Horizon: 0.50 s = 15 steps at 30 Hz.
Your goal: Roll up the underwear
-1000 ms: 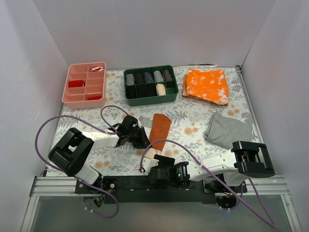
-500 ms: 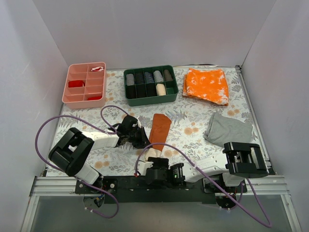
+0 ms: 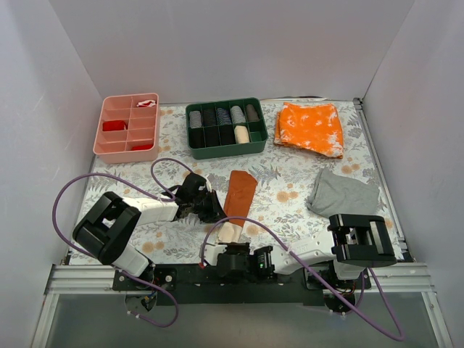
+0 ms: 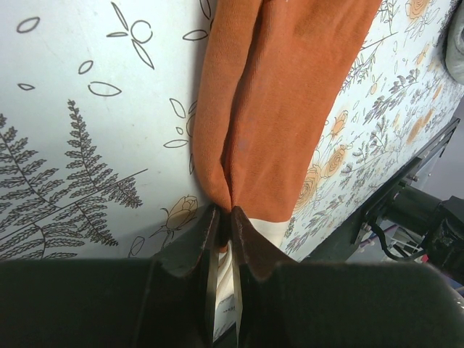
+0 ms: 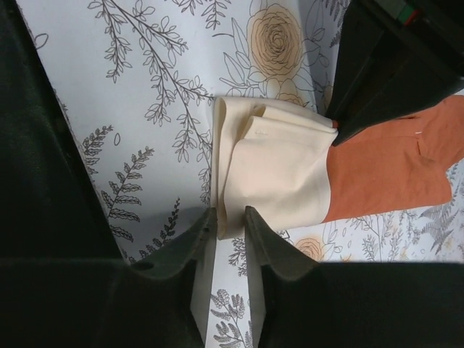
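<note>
Two arms work over a flower-printed table (image 3: pixel 290 181), at whose far edge stand a pink tray (image 3: pixel 99 135) and a green tray (image 3: pixel 226 151), both divided into compartments. To the right of them an orange speckled cloth (image 3: pixel 310 128) lies at the far side, and a grey cloth (image 3: pixel 342 196) lies crumpled nearer.

Smaller than these, the underwear (image 3: pixel 240 194) lies near the middle of the near half, a narrow folded strip running away from the arm bases. Its rust-brown face is up, and a pale cream end is turned toward the bases.

The left end effector (image 4: pixel 225 217) is clamped tight on a raised fold along the strip's left edge, close to where brown meets cream. The right end effector (image 5: pixel 230 217) stands narrow, with the corner of the cream end between its fingertips. Whether it truly pinches the cloth I cannot tell.

The garment looks light, thin and limp. It will likely sag, slide on the smooth table and unfold if let go. The cream end seems the place to take hold, gripping all layers at once so the roll can start tight, while the other side keeps the strip straight.
</note>
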Each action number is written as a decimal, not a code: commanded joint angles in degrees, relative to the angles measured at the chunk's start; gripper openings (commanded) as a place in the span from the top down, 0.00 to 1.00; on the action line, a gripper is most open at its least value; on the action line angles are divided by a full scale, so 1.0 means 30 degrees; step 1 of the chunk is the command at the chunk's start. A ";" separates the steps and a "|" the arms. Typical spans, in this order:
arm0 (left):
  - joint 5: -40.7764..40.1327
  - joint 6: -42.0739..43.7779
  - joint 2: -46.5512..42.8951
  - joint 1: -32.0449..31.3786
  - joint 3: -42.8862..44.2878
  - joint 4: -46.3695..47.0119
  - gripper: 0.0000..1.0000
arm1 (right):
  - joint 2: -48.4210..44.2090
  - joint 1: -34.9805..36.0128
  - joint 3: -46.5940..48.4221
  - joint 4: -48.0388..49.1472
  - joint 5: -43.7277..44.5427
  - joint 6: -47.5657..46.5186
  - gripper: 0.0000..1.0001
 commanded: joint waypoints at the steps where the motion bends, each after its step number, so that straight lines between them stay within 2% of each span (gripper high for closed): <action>1: -0.3414 0.1438 0.1015 0.0337 -0.1272 -0.3416 0.94 | 0.0724 -0.0197 -0.0356 -0.0087 -0.1069 -0.0055 0.76; 3: -0.3414 0.1409 0.0986 0.0337 -0.1331 -0.3416 0.94 | 0.0783 -0.0285 -0.0297 0.0001 -0.1099 -0.0055 0.77; 5: -0.3502 0.1380 0.0985 0.0337 -0.1360 -0.3416 0.94 | 0.0842 -0.0402 -0.0209 0.0175 -0.1187 -0.0055 0.88; 10: -0.3502 0.1409 0.0869 0.0337 -0.1390 -0.3416 0.94 | 0.0726 -0.0870 0.0054 0.0206 -0.1362 0.0091 0.99; 15: -0.3648 0.1409 0.0751 0.0337 -0.1419 -0.3416 0.94 | 0.0111 -0.1427 0.0084 0.0353 -0.2269 0.0443 0.99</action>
